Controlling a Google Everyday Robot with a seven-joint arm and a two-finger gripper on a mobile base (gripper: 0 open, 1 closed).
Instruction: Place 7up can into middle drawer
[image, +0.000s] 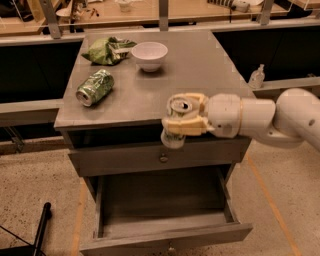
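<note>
From where I stand, the arm reaches in from the right side of the bench (210, 65). Its gripper (183, 120) is at the bench's front edge, towards the right corner. The cream jaws are clenched around the 7up can (174, 139), one finger across its front and the other behind its silver top. The can hangs clear of the bench top, close to upright with a slight lean. Its top is level with the front edge and its base is in front of the upper drawer front (120, 161), just above that drawer's small round knob (163, 158).

Below that, at the bottom of the bench, the middle drawer (160, 202) is pulled wide open towards me, showing its flat floor and low side walls. The can is above it, over the back right part of the tray, not touching it.

On the bench's left half a dented dark green can (95, 87) lies on its side. Farther back on the bench there is a crumpled green bag (106, 50), with a white bowl (149, 54) just to its right. All three are well apart from the gripper.
</note>
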